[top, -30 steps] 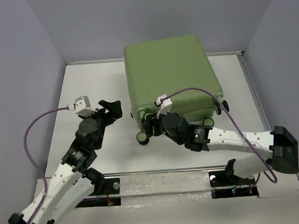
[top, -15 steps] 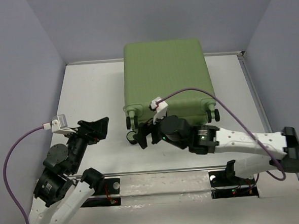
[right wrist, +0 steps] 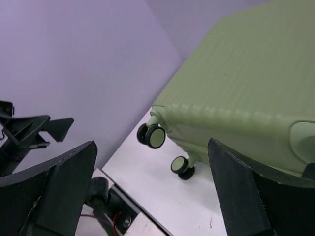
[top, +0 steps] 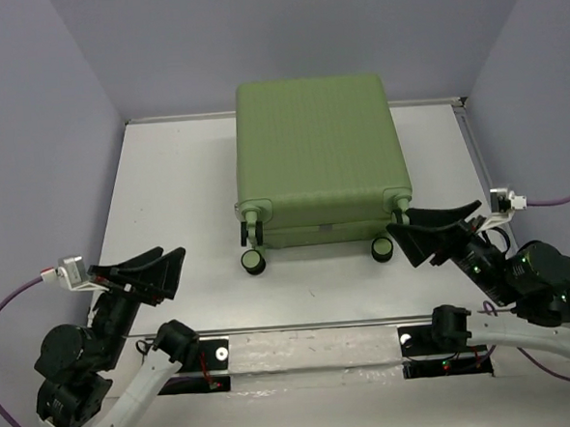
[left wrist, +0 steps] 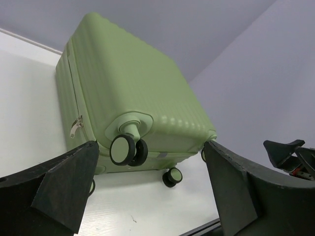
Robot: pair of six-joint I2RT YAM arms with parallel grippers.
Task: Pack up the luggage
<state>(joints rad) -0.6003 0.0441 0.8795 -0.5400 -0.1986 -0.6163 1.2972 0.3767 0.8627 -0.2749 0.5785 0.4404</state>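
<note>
Fingers point(left wrist: 64, 187) of the left gripper point(top: 167, 262): spread wide, pinching nothing, poised at the near left part of the table. Same for the fingers point(right wrist: 236, 196) of the right gripper point(top: 407, 230): parted far, holding nothing, near the right-hand wheel point(top: 382, 249) yet apart from it.

Underneath, a plain white table point(top: 177, 181), matte, with a faint mark or two. Boxed in on three sides by lavender-grey walls point(top: 284, 39). Edged along the near side by a pale strip point(top: 311, 330), with both arm bases bolted just below it.

At the middle of the table, toward the far side: the luggage point(top: 315, 144). Lies flat and closed, ribbed light-green shell facing up, far end close to the back wall, wheels pointing to the near edge. Sits well apart from the left gripper. On its near left corner, a double wheel point(top: 253, 262), black with a pale green hub. Along its left side, seen from the left wrist, a zipper seam with a small metal pull point(left wrist: 75, 127) hanging down.

Out at the edges, two purple cables: one point(top: 1, 318) looping off the left wrist camera, the other point(top: 555, 200) running off the right. From either wrist view, the opposite gripper's dark fingertips showing at the frame's edge.
</note>
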